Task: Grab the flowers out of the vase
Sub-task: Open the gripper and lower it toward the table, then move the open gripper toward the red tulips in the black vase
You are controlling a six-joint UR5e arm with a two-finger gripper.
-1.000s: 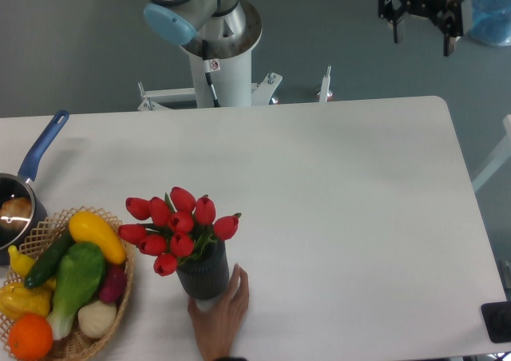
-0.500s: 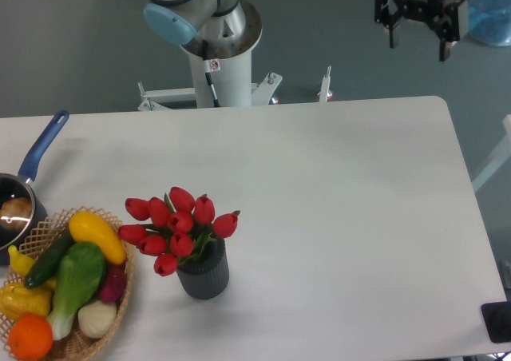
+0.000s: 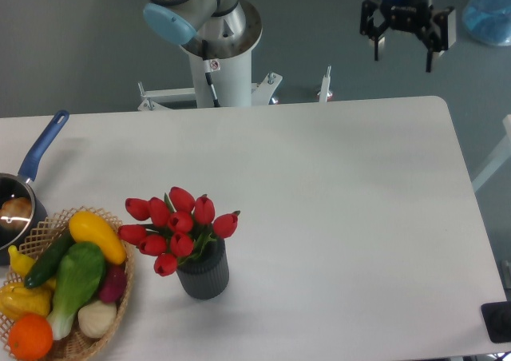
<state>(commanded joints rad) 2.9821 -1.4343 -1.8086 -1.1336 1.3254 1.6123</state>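
The flowers (image 3: 177, 227), a bunch of red tulip buds with green leaves, stand in the vase (image 3: 204, 275), a short dark grey ribbed cylinder near the table's front left. My gripper (image 3: 403, 56) hangs open and empty high at the back right, beyond the table's far edge, far from the flowers. Its two black fingers point down with a wide gap between them.
A wicker basket (image 3: 113, 303) of toy vegetables and fruit sits just left of the vase. A blue-handled pan (image 3: 32, 172) lies at the left edge. The arm's base (image 3: 221, 57) stands behind the table's far edge. A dark object (image 3: 500, 321) sits at the front right corner.
A hand that touched the vase a second ago has withdrawn out of view. My gripper has shifted to the left and slightly down. The flowers and vase have not moved.
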